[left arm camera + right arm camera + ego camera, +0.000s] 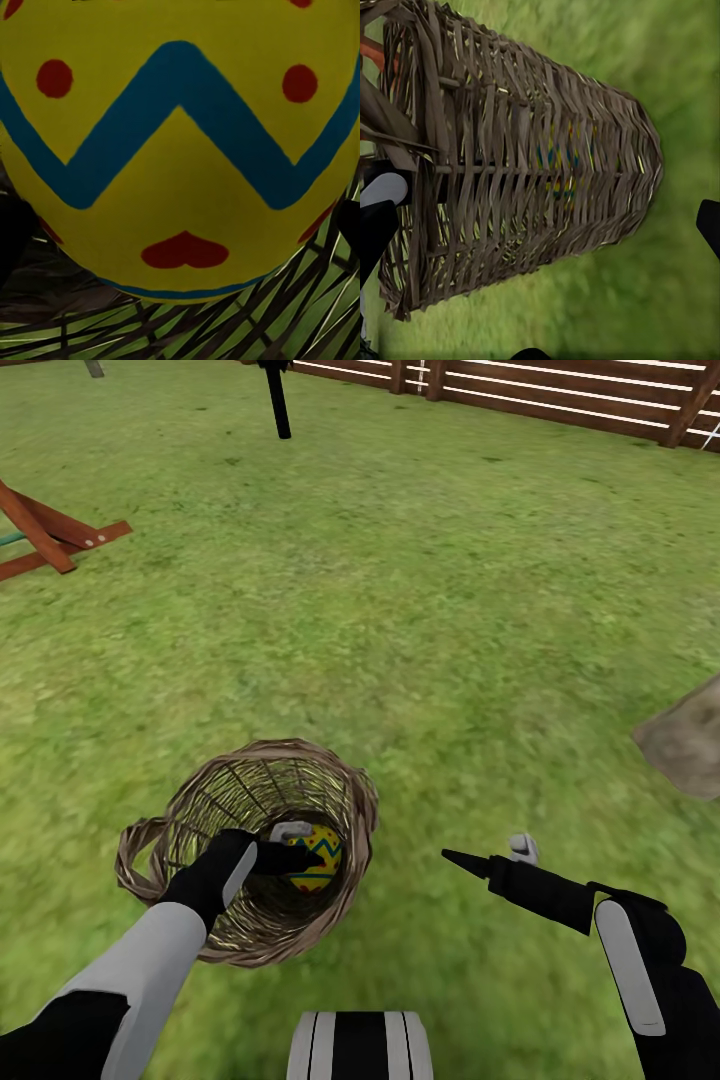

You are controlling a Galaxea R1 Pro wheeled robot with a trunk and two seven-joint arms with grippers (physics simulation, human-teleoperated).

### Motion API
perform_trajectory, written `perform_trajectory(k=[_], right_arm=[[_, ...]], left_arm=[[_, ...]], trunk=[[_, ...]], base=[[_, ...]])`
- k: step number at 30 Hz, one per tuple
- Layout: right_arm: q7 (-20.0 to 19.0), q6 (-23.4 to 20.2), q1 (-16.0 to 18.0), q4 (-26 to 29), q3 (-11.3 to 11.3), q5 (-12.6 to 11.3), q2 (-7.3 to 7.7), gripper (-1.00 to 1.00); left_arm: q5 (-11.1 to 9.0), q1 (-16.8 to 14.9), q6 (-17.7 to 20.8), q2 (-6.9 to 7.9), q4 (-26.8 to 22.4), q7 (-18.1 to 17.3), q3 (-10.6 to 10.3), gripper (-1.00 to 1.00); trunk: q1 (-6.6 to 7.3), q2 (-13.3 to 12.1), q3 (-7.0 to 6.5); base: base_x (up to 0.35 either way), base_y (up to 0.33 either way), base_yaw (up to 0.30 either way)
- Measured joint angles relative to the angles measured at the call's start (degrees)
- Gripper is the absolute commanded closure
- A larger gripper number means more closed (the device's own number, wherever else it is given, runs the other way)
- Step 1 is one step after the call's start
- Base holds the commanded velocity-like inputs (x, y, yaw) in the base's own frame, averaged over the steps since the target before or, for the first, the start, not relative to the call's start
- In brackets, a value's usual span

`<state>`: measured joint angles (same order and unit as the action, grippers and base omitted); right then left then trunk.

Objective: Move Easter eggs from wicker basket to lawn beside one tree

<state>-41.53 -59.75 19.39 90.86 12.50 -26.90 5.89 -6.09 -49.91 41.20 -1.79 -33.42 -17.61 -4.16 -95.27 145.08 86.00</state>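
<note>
While the left end effector reaches down inside the wicker basket, an Easter egg sits right at its fingertips, looming huge in the left wrist view; whether the fingers pinch it cannot be told. Well off to that egg's right, the right end effector hovers over the lawn with fingers spread, facing the basket's woven wall. Beyond stand a wooden play frame, a thin black trunk and the fence.
</note>
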Motion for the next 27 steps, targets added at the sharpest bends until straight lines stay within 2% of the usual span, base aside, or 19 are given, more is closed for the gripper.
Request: perform_trajectory(k=[8,12,15,21,22,27], right_arm=[[0.00,0.00,0.00,0.01,0.00,0.00,-0.01,-1.00],[0.00,0.00,0.00,0.01,0.00,0.00,0.00,-1.00],[0.00,0.01,0.00,0.01,0.00,0.03,-0.01,-1.00],[0.00,0.00,0.00,0.00,0.00,0.00,0.00,-1.00],[0.00,0.00,0.00,0.00,0.00,0.00,0.00,-1.00],[0.00,0.00,0.00,0.01,0.00,0.00,0.00,-1.00]], left_arm=[[0.05,0.00,-3.30,0.00,-0.07,0.15,0.08,-1.00],[0.06,-0.01,-3.63,0.00,-0.09,0.16,0.11,-1.00],[-0.96,-0.05,-3.45,0.01,-0.08,0.14,0.06,-1.00],[-0.98,-0.02,-3.48,-0.01,-0.07,0.07,0.11,-1.00],[-0.98,-0.02,-3.48,-0.01,-0.08,0.06,0.11,1.00],[-1.00,-0.02,-3.46,-0.01,-0.05,0.06,0.11,1.00]], trunk=[[-0.05,0.03,0.44],[-0.05,0.03,0.44],[-0.11,0.07,1.09],[-0.12,0.07,1.10],[-0.12,0.07,1.10],[-0.12,0.07,1.10]], base=[[0.000,0.000,0.000],[0.000,0.000,0.000],[0.000,0.000,0.000],[0.000,0.000,0.000],[0.000,0.000,0.000],[0.000,0.000,0.000]])
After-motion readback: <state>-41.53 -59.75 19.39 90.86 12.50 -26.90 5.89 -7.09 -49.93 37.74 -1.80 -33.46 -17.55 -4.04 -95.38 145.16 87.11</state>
